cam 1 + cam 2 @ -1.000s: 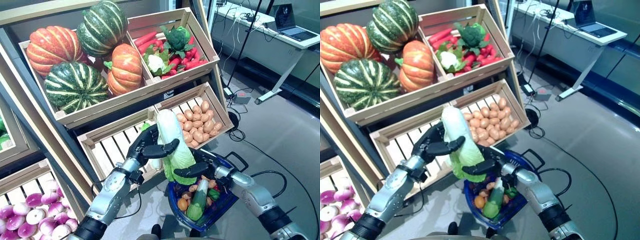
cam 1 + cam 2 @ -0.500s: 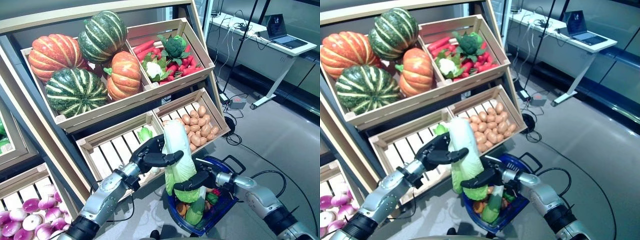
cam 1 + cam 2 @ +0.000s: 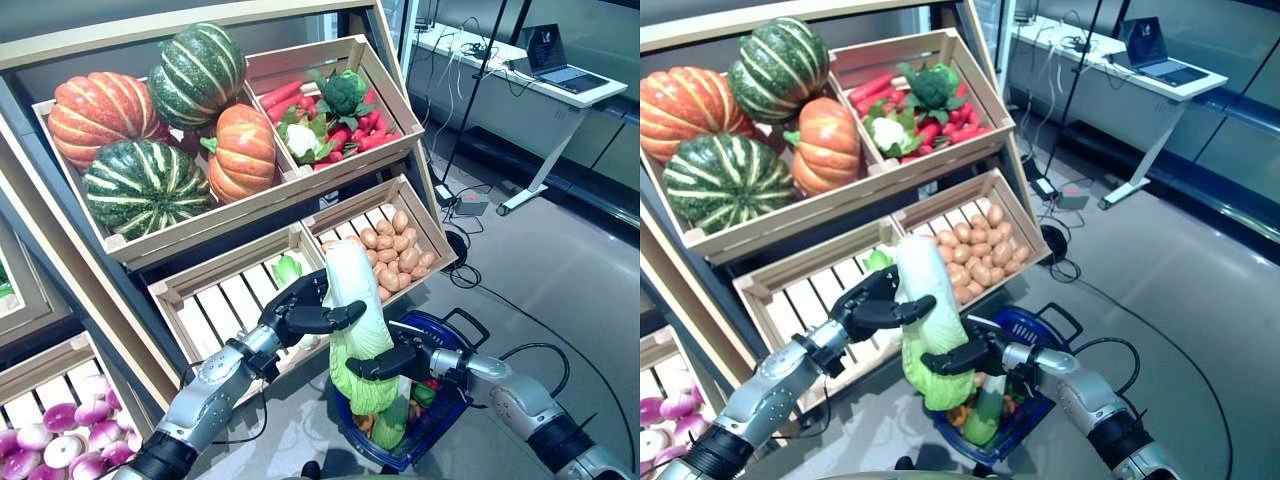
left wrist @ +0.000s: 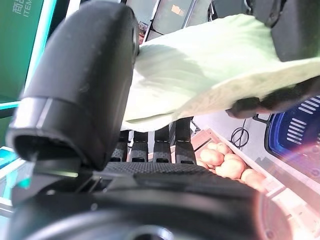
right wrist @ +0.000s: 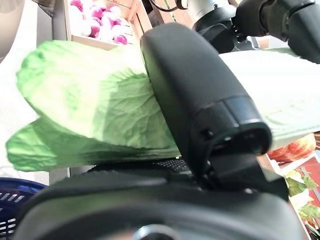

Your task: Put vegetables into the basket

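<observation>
Cabbage still at about the same height, leafy end hanging above the basket; left hand and right hand fingers both curled round it — release near.

the cabbage has stayed at about the same height between the two hands, and its leafy end now hangs just above the basket. the right hand is lower down on it, it seems. the left hand stayed higher, near the pale end.

Mock grocery shop in a lab, tiered wooden produce crates, pumpkins, office desk with laptop
</observation>
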You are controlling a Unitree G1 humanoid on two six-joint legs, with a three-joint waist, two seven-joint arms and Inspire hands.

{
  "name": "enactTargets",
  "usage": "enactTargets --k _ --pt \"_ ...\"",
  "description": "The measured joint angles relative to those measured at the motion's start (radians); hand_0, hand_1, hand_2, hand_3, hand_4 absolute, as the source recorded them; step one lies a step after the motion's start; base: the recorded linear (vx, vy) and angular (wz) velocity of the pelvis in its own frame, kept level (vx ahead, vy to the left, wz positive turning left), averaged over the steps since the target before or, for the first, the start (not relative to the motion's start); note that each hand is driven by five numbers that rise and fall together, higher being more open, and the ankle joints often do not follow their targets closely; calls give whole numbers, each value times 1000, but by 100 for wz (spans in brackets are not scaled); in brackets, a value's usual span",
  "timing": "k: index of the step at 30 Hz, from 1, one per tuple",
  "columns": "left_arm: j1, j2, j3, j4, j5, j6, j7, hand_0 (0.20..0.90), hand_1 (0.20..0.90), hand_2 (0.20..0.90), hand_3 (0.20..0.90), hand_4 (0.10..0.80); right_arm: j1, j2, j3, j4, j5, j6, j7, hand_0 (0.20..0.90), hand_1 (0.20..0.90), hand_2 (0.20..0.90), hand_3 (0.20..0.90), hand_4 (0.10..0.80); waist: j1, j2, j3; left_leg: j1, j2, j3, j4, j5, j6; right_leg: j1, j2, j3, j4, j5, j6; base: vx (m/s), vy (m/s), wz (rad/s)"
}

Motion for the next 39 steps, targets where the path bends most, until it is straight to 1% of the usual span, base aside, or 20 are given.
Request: enactTargets --k 4,6,10,12,13,16,18,19,22,24,26,28,30,32,33,34,38,39 --pt "16 -20 -2 -13 -1 19 -6 900 900 900 900 800 40 13 -25 -2 20 -14 -70 300 300 300 300 400 -1 0 0 -3 0 1 0 -1 1 -4 0 2 0 0 0 -24 -43 -1" --pt "46 -37 2 -49 -1 20 -19 900 900 900 900 800 100 35 -85 -14 31 -44 -93 300 300 300 300 400 -1 1 0 -16 0 4 0 -1 1 -18 0 6 0 1 1 -33 -61 -4" --pt "76 -40 16 -60 -1 20 -25 900 900 900 900 800 156 39 -161 -21 46 -87 -158 300 300 300 300 400 -6 2 1 -20 0 11 0 -2 2 -25 2 18 0 1 1 -61 -77 -7" --pt "106 -42 50 -69 -1 20 -25 900 900 900 900 800 183 46 -219 -20 79 -124 -200 300 300 300 300 400 -9 2 1 -30 1 15 0 -2 2 -39 3 20 -1 3 3 -145 -64 -7" --pt "117 -43 69 -69 -1 20 -23 900 900 900 900 800 196 56 -267 -18 92 -157 -229 300 300 300 300 400 -12 3 2 -46 1 16 0 0 1 -54 4 22 -1 6 3 -295 -65 -4" --pt "114 -43 80 -69 -1 2 -17 900 900 900 900 800 195 67 -322 -8 156 -249 -287 300 300 300 300 400 -14 3 12 -96 2 17 1 13 1 -106 4 25 -1 20 -1 -346 -65 -3" --pt "88 -43 80 -69 -1 -15 5 900 900 900 900 800 170 99 -374 5 199 -335 -331 300 300 300 300 400 -15 4 67 -131 3 16 2 30 1 -141 7 24 -1 35 -5 -273 -90 0" --pt "79 -44 82 -69 -1 -31 21 900 900 900 900 800 155 119 -400 10 207 -369 -349 300 300 300 300 400 -16 4 94 -151 5 17 3 35 -1 -159 7 24 -1 39 -2 -153 -58 -1" --pt "64 -50 110 -68 -1 -48 63 900 900 900 900 800 114 143 -425 34 233 -429 -380 300 300 300 300 400 -17 1 160 -184 9 22 3 47 -5 -193 12 25 0 56 -14 -139 -99 -4" --pt "53 -54 137 -67 -1 -81 93 900 900 900 900 800 88 151 -438 76 277 -467 -397 300 300 300 300 400 -15 -2 211 -199 14 25 3 53 -10 -208 17 23 0 60 -18 -98 -108 1" --pt "49 -59 161 -66 -1 -107 102 900 900 900 900 800 75 155 -447 105 316 -478 -408 300 300 300 300 400 -13 0 244 -202 18 25 3 54 -12 -211 21 21 0 61 -21 -77 -68 1" --pt "40 -60 181 -66 0 -161 125 900 900 900 900 800 67 173 -474 124 366 -498 -417 300 300 300 300 400 -12 2 281 -221 21 14 12 54 -14 -221 24 14 1 60 -23 -72 -60 12" --pt "21 -61 191 -64 2 -215 149 900 900 900 900 800 52 189 -487 135 402 -532 -420 300 300 300 300 400 -11 2 307 -256 22 8 37 49 -19 -242 24 11 4 65 -30 -89 -67 13" --pt "-18 -61 201 -64 21 -266 177 900 900 900 900 800 13 205 -500 162 425 -558 -424 300 300 300 300 400 -11 5 363 -282 23 7 71 43 -22 -249 24 -4 9 68 -34 -85 -47 15" --pt "-54 -61 204 -65 39 -313 195 900 900 900 900 800 -23 212 -505 188 427 -573 -433 300 300 300 300 400 -10 8 395 -322 28 7 108 33 -22 -275 26 -8 27 65 -40 -82 -37 10" --pt "-81 -61 206 -65 44 -339 208 900 900 900 900 800 -57 217 -505 219 433 -574 -437 300 300 300 300 400 -4 9 412 -348 33 8 125 31 -23 -301 29 -8 44 64 -43 -82 -34 6" --pt "-151 -61 206 -57 98 -392 263 900 900 900 900 800 -157 229 -491 337 468 -577 -439 300 300 300 300 400 12 18 428 -430 37 2 191 20 -28 -387 30 -10 122 46 -58 -87 -5 -1" --pt "-190 -61 204 -53 104 -406 283 900 900 900 900 800 -199 228 -492 375 486 -581 -445 300 300 300 300 400 14 21 435 -464 40 0 217 16 -27 -425 28 -11 157 36 -62 -49 10 1"
